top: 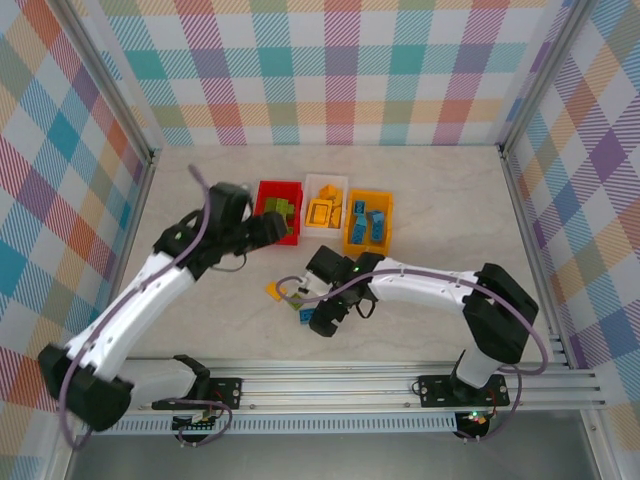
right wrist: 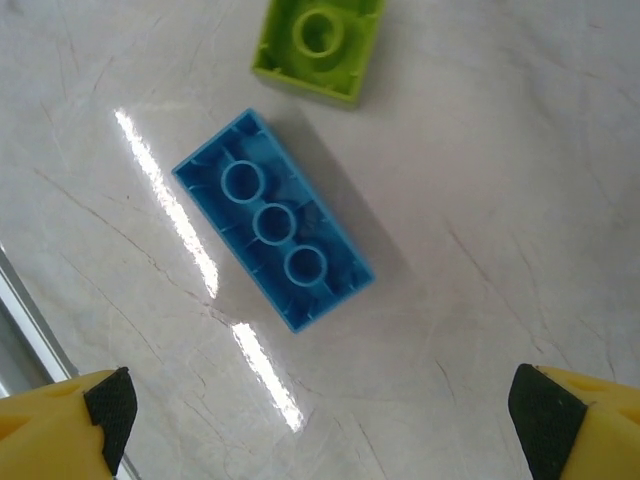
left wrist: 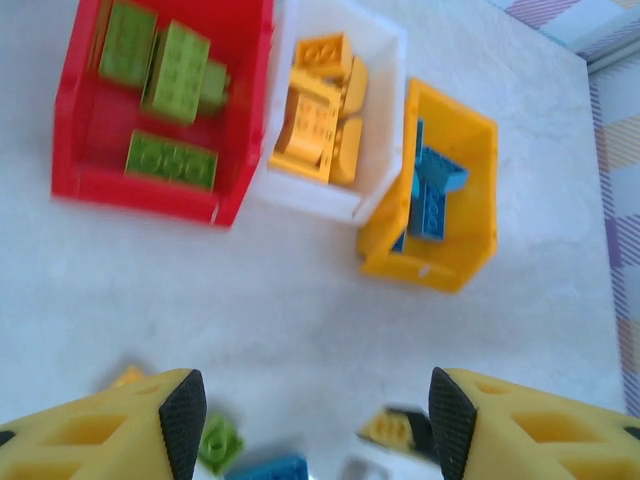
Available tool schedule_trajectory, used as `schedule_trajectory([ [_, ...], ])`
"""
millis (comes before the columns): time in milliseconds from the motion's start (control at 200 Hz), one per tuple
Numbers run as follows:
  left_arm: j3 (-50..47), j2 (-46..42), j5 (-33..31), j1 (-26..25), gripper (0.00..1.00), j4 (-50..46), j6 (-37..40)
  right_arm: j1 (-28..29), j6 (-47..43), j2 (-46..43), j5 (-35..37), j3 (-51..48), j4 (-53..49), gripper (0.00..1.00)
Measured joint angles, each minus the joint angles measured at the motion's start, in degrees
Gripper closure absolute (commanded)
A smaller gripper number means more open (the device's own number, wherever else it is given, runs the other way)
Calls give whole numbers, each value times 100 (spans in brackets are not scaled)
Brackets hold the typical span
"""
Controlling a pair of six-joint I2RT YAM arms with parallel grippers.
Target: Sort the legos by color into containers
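Pick-up step: lower your right gripper (right wrist: 326, 412), jaws apart, onto the upturned blue rectangular plastic brick (right wrist: 275, 220) and clamp it.

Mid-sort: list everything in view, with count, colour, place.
red bin: one, red, row's left end
green bricks: at least three, lime, in red bin
white bin: one, white, middle
orange-yellow bricks: several, in white bin
orange-yellow bin: one, right end
blue bricks: several, in orange-yellow bin
loose blue brick: one, underside up, on table
loose green brick: one, lime, beside it, apart
loose yellow brick: one, on table
left end effector: one, open, above table before bins
right end effector: one, open, over loose blue brick
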Motion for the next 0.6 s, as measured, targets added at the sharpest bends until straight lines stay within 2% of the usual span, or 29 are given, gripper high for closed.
schedule_trajectory([
  [110,-748,-1134,103,-11,37,-157,-431,177,-387,455,181,234,-15,5],
  [240,-1069,-2052,186,-11,38,-728,-802,297,-695,929,352,494,-2,13],
  [440,-1438,-2916,243,-11,38,-1534,-1215,402,-907,1384,535,863,37,40],
  [600,-1537,-3012,247,-11,38,-1779,-1331,452,-905,1434,608,879,52,60],
])
